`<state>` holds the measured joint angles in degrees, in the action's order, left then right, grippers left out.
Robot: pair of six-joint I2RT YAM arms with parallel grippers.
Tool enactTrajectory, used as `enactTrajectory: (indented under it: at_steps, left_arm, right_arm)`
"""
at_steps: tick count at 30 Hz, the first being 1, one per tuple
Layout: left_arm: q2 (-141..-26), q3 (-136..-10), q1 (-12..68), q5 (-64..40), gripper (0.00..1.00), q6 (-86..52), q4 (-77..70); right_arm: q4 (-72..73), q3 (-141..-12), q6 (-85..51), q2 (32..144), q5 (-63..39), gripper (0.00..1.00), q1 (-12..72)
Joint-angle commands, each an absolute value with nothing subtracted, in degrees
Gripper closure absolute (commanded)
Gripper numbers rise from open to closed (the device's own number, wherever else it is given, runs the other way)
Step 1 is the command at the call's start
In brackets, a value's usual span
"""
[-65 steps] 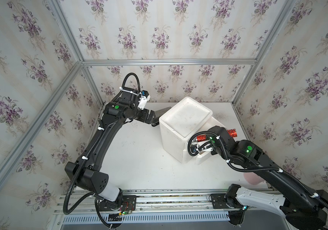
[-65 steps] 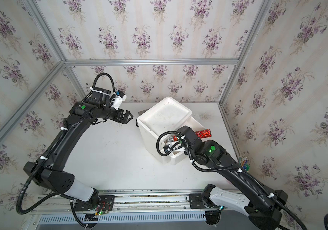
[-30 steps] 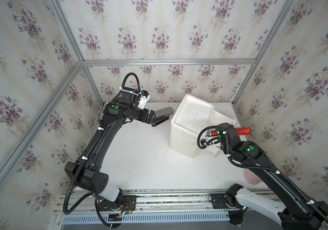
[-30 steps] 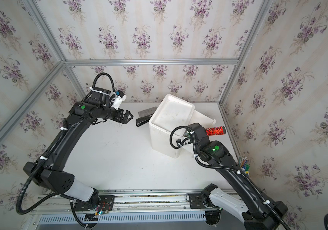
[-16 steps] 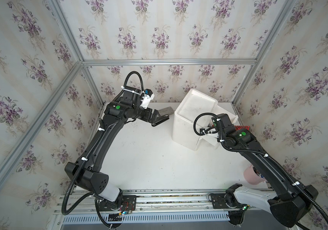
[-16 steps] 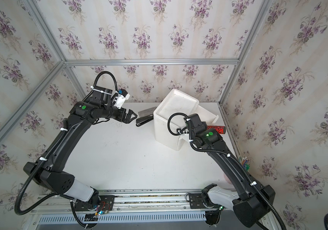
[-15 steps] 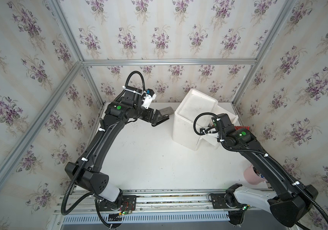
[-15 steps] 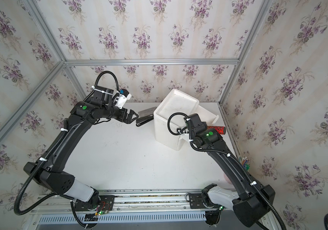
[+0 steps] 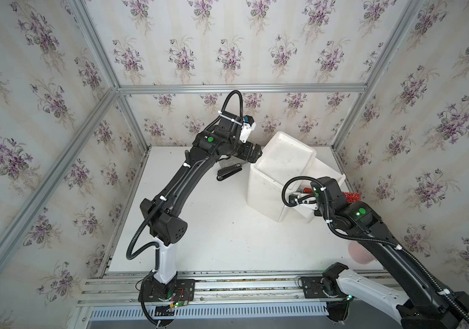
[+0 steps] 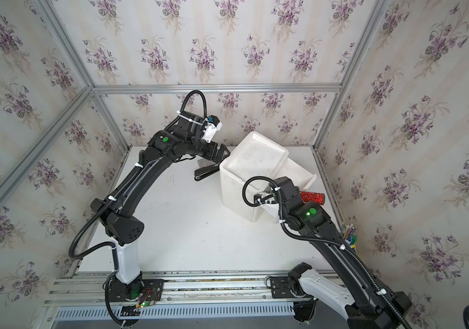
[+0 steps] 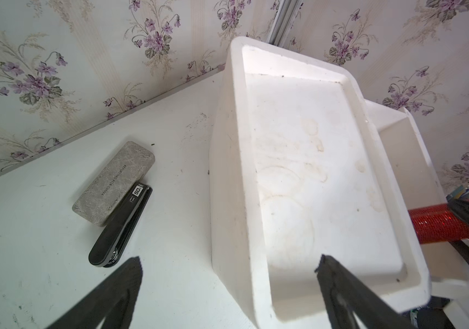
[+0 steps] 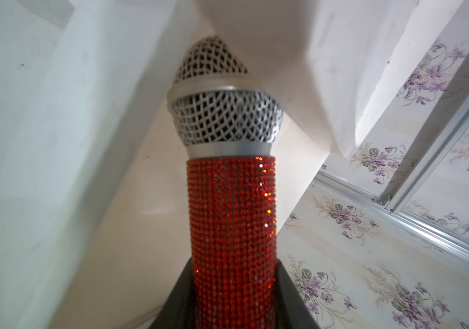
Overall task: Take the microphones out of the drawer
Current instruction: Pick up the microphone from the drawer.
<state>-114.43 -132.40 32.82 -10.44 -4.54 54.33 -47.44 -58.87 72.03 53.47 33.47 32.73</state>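
Observation:
The microphone [image 12: 231, 213] has a red glitter handle and a silver mesh head. My right gripper [image 12: 233, 266] is shut on the handle, and the head points at the white walls of the drawer [image 9: 324, 171]. In both top views the handle's end [image 10: 311, 197] sticks out past my right wrist, beside the drawer pulled out of the white cabinet [image 10: 253, 159]. My left gripper [image 11: 229, 260] is open. One finger is over the table and one over the cabinet's top [image 11: 298, 159], so its near edge lies between them. It holds nothing.
A grey case [image 11: 113, 182] and a black stapler [image 11: 120, 228] lie on the table left of the cabinet. A pink cup [image 9: 360, 253] stands at the right edge under my right arm. Coloured pens [image 10: 351, 232] stand by the right wall. Walls close in behind and beside the cabinet.
My left gripper has swung right to the cabinet's near edge. My right gripper, still holding the microphone, has drawn back slightly toward the front right. Earlier the cabinet slid and turned toward the back wall.

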Motion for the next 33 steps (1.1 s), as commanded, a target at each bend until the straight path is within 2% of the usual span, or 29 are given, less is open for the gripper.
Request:
enactTrajectory:
  at_steps: [1, 5, 8, 10, 16, 18, 27, 33]
  left_arm:
    - [-115.66, -133.23, 33.46, -11.64, 0.02, -4.54, 57.54]
    - [-115.55, -131.55, 34.42, -11.16, 0.03, -2.83, 58.92]
    - [-115.67, -131.32, 34.54, -9.16, 0.08, -2.29, 60.77]
    - [-116.13, -131.21, 34.54, -7.06, 0.15, -1.50, 62.20]
    - [-116.51, -130.61, 34.48, -2.57, 0.49, 0.57, 65.58]
    - [-115.94, -129.94, 34.45, -1.57, 0.57, 1.54, 65.98]
    - [-108.93, -122.78, 32.80, 3.37, 0.77, 5.35, 66.71]
    - [-101.22, -113.73, 28.87, 3.65, 0.80, 6.33, 66.71]
  right_arm:
    - [-39.74, -57.44, 73.19, 50.70, 32.46, 1.00, 34.32]
    - [-38.48, -55.59, 73.22, 49.66, 32.73, 1.00, 36.23]
    - [-37.07, -55.13, 73.34, 49.45, 33.75, 1.00, 38.82]
    - [-36.38, -54.96, 73.39, 49.48, 34.90, 1.00, 40.92]
    - [-35.91, -54.81, 72.43, 49.88, 38.01, 1.00, 45.16]
    - [-35.34, -54.72, 72.38, 49.92, 39.00, 1.00, 46.66]
    - [-33.66, -55.52, 73.36, 50.54, 41.51, 1.00, 54.64]
    - [-34.42, -55.67, 74.75, 53.80, 44.55, 1.00, 55.20]
